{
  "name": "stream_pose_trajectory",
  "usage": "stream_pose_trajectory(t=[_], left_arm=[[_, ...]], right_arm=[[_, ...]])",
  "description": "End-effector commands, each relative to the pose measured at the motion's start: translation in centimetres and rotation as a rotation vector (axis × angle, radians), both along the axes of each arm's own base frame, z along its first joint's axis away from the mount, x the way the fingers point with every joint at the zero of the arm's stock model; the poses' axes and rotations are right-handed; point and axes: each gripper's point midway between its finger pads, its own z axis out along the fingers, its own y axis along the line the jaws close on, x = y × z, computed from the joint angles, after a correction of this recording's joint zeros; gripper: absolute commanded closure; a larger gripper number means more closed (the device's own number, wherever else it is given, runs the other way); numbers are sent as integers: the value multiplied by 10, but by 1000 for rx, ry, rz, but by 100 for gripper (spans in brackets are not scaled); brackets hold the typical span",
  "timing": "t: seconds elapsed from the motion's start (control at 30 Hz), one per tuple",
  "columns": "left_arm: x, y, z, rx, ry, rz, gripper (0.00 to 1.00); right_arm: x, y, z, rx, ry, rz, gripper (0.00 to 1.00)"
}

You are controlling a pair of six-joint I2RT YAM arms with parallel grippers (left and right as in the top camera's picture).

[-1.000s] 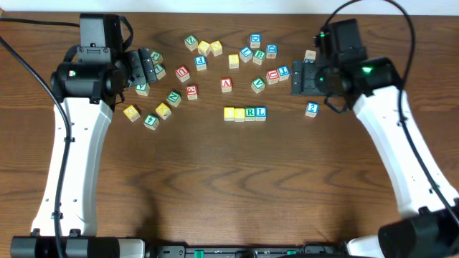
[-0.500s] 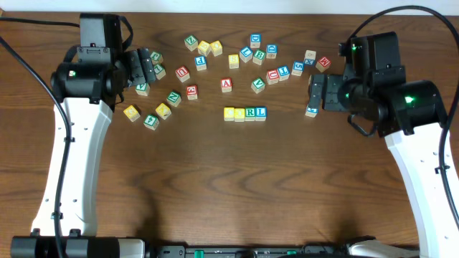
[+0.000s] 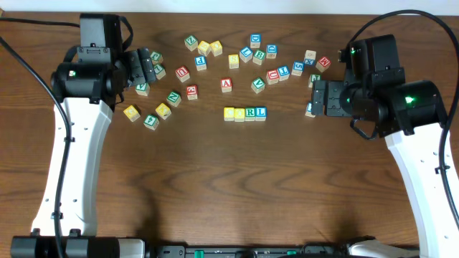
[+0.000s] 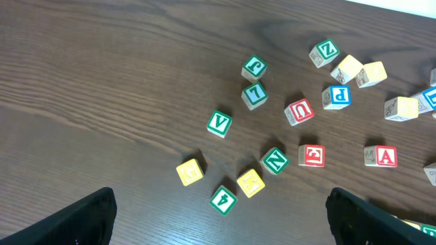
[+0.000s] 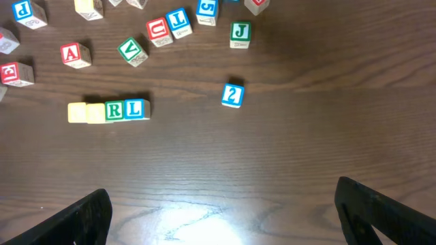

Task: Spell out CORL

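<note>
A row of four blocks (image 3: 244, 113) lies mid-table: two yellow ones, a green R and a blue L. It also shows in the right wrist view (image 5: 109, 111). My right gripper (image 3: 319, 98) is open and empty, to the right of the row, above a blue 2 block (image 5: 232, 95). My left gripper (image 3: 146, 68) is open and empty at the far left, over a cluster of green and yellow blocks (image 4: 238, 173).
Several loose letter blocks are scattered along the back of the table (image 3: 244, 61), among them a red A (image 3: 226, 84), a green V (image 3: 257, 84) and a green J (image 5: 239, 33). The wood table (image 3: 237, 179) extends bare toward the front.
My right arm has swung back and to the right, away from the back blocks, then settled slightly higher. The left arm and the block row have not moved.
</note>
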Motion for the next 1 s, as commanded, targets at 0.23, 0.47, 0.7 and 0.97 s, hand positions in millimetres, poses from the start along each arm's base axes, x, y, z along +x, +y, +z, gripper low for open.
stream_pose_trajectory(t=[0.23, 0.47, 0.7, 0.97], left_arm=[[-1, 5, -9, 13, 25, 12, 3], [-1, 5, -9, 13, 25, 12, 3], [-1, 5, -9, 13, 25, 12, 3], [-1, 5, -9, 13, 25, 12, 3]], right_arm=[[-16, -24, 55, -55, -203, -50, 1], [-14, -38, 93, -72, -477, -28, 1], [-25, -56, 73, -8, -678, -63, 1], [-59, -69, 21, -12, -898, -56, 1]])
